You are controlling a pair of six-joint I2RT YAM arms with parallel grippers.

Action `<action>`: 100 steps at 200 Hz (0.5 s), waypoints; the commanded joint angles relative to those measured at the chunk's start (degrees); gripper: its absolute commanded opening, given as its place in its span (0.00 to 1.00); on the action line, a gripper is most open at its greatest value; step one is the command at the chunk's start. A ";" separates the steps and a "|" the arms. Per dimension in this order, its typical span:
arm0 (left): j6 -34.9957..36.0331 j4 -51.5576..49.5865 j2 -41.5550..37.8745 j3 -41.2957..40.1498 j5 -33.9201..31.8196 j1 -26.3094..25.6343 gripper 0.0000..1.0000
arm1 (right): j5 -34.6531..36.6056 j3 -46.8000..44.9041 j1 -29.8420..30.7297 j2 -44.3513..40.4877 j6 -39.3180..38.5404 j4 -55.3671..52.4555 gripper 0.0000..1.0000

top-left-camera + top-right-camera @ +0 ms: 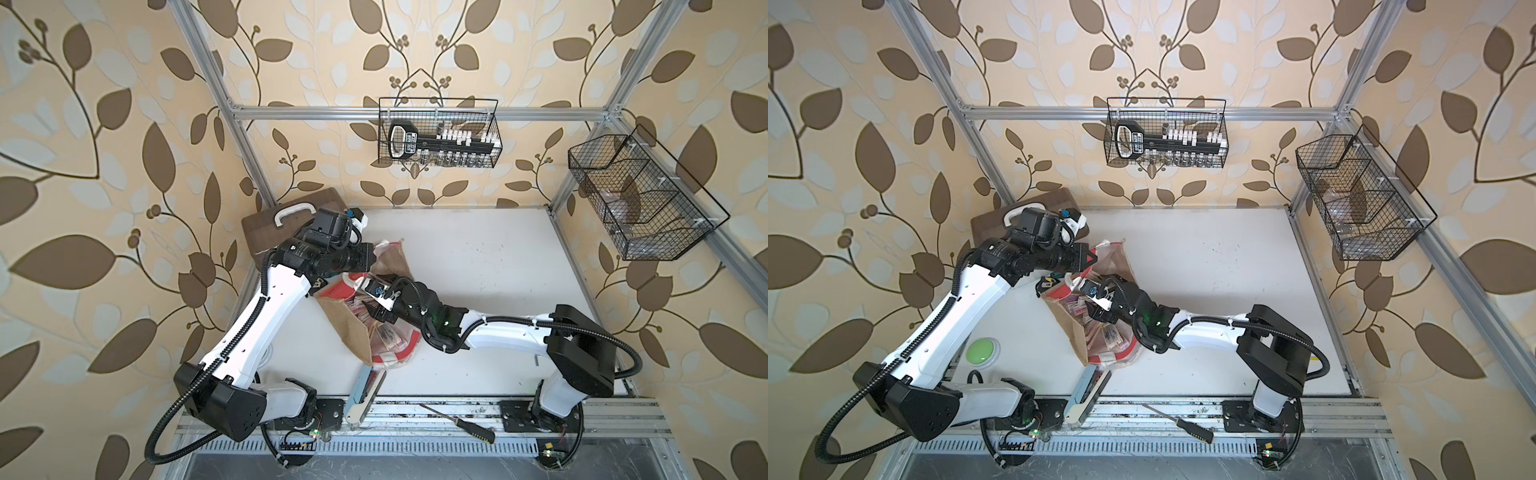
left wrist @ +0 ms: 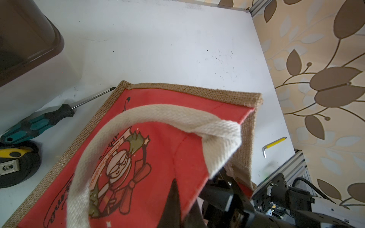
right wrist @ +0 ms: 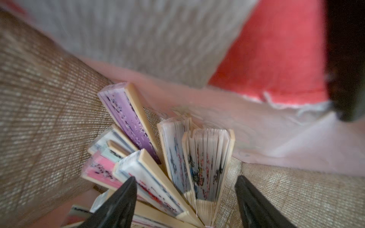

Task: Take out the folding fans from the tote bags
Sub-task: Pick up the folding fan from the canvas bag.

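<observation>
The folding fans stand bunched inside the tote bag, rib ends up, directly under the right gripper. Its jaws are spread wide above them and hold nothing. In both top views it sits in the bag's mouth. The left gripper is clamped on the bag's far rim, pinching the red panel near the white handle. The bag rests on the white table. A wire basket on the back rail holds a black-and-white tool set. What lies in the side basket is too faint to tell.
</observation>
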 commanded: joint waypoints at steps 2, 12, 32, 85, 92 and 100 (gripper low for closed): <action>-0.10 1.82 -2.45 0.82 2.41 -0.47 0.00 | 0.86 -1.18 0.43 0.51 -3.71 6.31 0.80; 0.22 1.74 -2.45 0.73 2.43 -0.47 0.00 | 1.41 -1.04 0.48 0.87 -4.08 6.90 0.80; 0.65 1.30 -2.45 0.94 1.80 -0.47 0.00 | 1.65 -0.51 -0.40 1.70 -2.69 7.24 0.80; 0.62 1.73 -2.63 0.63 2.28 -0.47 0.00 | -0.77 -0.18 -2.14 5.29 1.56 10.87 0.77; 0.52 1.74 -2.63 0.59 2.24 -0.47 0.00 | -0.74 0.33 -2.18 5.96 1.53 10.78 0.77; 0.48 1.71 -2.63 0.61 2.35 -0.47 0.00 | -0.68 0.79 -2.20 6.59 1.69 10.77 0.76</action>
